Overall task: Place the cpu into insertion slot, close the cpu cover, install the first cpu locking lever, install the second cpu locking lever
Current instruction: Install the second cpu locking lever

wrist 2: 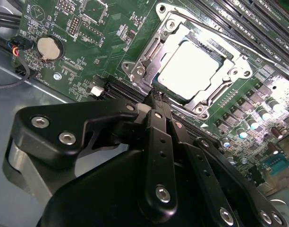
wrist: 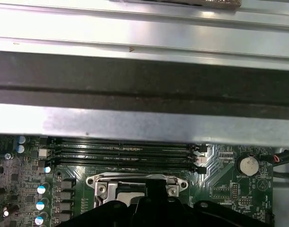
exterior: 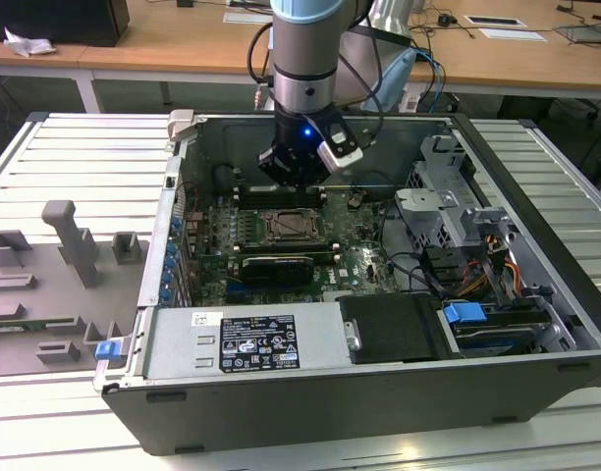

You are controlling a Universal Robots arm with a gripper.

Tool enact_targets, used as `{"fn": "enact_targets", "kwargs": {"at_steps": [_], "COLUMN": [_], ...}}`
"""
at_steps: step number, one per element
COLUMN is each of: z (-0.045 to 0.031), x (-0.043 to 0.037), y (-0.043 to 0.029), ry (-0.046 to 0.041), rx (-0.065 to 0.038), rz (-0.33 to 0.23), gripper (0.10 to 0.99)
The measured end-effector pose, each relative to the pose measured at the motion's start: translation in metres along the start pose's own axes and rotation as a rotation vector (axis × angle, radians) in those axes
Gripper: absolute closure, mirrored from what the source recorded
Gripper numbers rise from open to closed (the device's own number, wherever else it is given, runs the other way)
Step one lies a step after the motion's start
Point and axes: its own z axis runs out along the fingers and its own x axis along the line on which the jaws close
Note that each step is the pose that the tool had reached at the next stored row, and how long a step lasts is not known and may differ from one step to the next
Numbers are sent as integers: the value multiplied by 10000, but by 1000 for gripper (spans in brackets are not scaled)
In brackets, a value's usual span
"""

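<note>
Case [exterior: 536, 324] lies open below you, board [exterior: 207, 270] flat inside. Your gripper [wrist 2: 154, 101] hangs just over the slot's [wrist 2: 135, 71] edge, fingers together, holding nothing. Cover [wrist 2: 241, 71] lies down around the cpu [wrist 2: 189, 68], seated just ahead of the fingertips.

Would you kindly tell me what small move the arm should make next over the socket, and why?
Probably a short descent toward the socket edge to work a locking lever: in the second wrist view the cpu already sits in the insertion slot with the cpu cover down around it, and the gripper hovers just beside it.
</note>
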Motion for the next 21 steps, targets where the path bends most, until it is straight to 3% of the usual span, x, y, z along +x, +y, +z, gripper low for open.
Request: {"fn": "enact_targets", "kwargs": {"at_steps": [21], "z": [-7], "x": [1], "y": [-57], "ry": [0], "rx": [0], "rz": [1], "gripper": [980]}}
